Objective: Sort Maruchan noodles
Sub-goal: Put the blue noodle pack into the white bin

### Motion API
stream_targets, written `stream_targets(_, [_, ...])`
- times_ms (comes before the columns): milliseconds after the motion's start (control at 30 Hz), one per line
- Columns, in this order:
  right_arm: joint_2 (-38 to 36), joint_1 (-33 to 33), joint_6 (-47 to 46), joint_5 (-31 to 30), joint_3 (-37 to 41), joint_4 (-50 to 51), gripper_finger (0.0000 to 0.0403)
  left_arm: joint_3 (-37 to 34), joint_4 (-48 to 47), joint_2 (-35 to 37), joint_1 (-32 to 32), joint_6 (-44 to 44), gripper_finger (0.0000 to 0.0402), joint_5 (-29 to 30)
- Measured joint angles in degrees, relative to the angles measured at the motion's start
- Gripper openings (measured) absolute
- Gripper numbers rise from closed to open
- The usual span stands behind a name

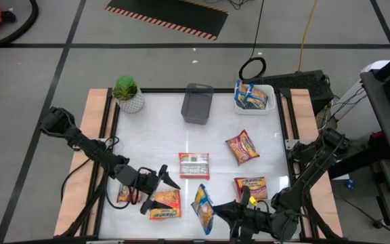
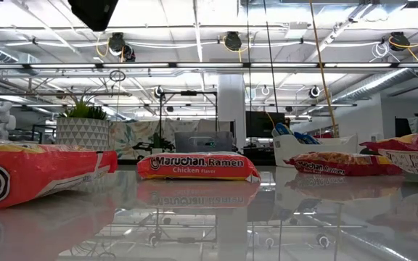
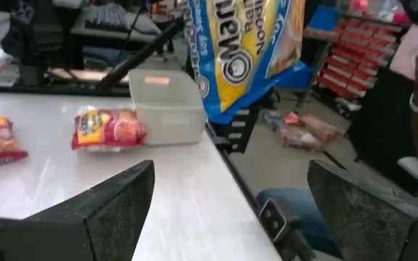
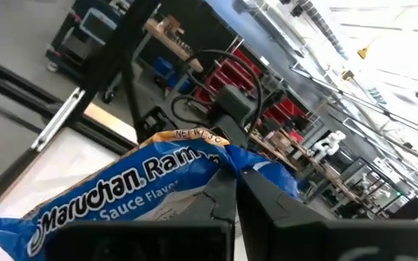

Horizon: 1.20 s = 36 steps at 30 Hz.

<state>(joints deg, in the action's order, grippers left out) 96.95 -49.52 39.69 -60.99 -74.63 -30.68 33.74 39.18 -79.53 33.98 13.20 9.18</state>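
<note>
step: right gripper [image 1: 217, 211], bottom centre, clamped on blue packet [image 1: 204, 209] | left gripper [image 1: 160, 188] lower left, fingers apart, empty | next: carry to white tray [image 1: 271, 106], upper right

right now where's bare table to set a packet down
Open: the stretch between the potted plant, grey tray and white-and-red packet. Crowded: the near edge, with the left end effector, orange packet and blue packet.

A blue-and-yellow Maruchan packet [image 1: 203, 209] hangs tilted, pinched in the right gripper [image 1: 217, 211]'s closed jaws. An orange packet [image 1: 164, 204] lies flat beneath the left gripper [image 1: 162, 183]'s spread jaws; white-and-red packet [image 1: 193, 165] just beyond them, red packets [image 1: 242, 147] farther off
</note>
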Motion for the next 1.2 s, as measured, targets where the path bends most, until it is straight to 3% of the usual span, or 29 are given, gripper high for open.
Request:
stream_targets(267, [0.0,1.3,-2.4,4.4,0.0,-1.3,0.0000,0.0,4.8,0.0,0.1,-0.5,0.0367,-3.6])
stream_targets(533, [0.0,3.3,-6.8,4.8,0.0,-1.2,0.0000,0.0,6.4,0.0,0.1,0.8,0.0367,-3.7])
stream_targets(733, [0.0,3.8,-7.6,8.8,0.0,-0.8,0.0000,0.0,10.5,-1.4,0.1,2.6,0.0367,-3.8])
stream_targets(967, [0.0,3.8,-7.6,8.9,0.0,-1.3,0.0000,0.0,17.5,-7.3,-1.7,5.5,0.0367,-3.8])
stream_targets(1200, [0.0,3.8,-9.0,8.9,0.0,-1.8,0.0000,0.1,28.7,-15.0,-4.0,8.6,0.0367,-8.7])
